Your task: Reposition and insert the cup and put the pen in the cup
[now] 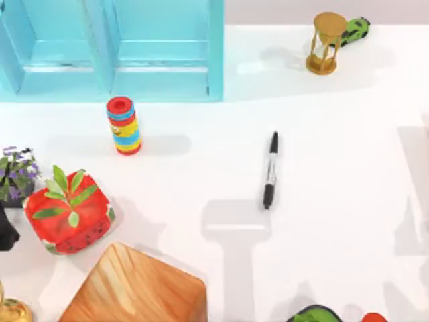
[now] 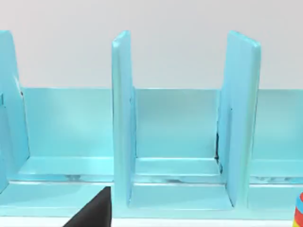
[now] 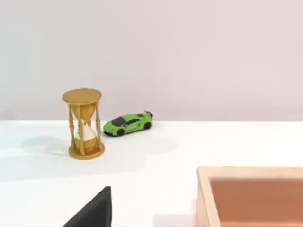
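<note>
The pen (image 1: 270,171), slim and black with a pale label band, lies flat on the white table right of centre, its length running roughly front to back. The cup is on the left, toward the back. A black part of my left gripper (image 2: 92,210) shows in the left wrist view, facing a turquoise shelf (image 2: 175,142). The right wrist view holds a like black part of my right gripper (image 3: 92,210), pointed toward the back right corner of the table.
Turquoise shelf (image 1: 120,54) at back left, striped cup before it. Hourglass (image 1: 326,43) and green toy car (image 1: 355,30) at back right. Red planter (image 1: 67,211), purple flowers (image 1: 15,176) and wooden block (image 1: 134,285) at front left. Wooden box (image 3: 251,196) near my right arm.
</note>
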`<state>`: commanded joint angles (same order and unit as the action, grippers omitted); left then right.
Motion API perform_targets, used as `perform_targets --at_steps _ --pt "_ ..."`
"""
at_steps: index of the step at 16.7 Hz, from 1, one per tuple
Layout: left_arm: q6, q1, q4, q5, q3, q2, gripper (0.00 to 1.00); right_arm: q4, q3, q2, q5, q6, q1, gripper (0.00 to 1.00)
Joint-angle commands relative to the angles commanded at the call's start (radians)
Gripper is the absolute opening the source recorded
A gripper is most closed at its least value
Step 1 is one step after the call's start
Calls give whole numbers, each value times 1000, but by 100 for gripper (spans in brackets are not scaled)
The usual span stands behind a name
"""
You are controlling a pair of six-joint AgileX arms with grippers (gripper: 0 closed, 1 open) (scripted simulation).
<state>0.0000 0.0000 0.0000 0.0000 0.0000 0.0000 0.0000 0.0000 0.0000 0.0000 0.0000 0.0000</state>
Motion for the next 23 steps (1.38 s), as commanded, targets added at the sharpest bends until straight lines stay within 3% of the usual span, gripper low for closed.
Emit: perform_targets --at_steps 4,8,23 --pt "0 0 0 0 0 0 100 -28 31 30 0 -11 -12 100" --pt "0 0 0 0 0 0 100 -180 218 219 -1 -70 -73 100" --pt "0 0 0 0 0 0 100 -1120 1367 1611 -1 -423 -437 100"
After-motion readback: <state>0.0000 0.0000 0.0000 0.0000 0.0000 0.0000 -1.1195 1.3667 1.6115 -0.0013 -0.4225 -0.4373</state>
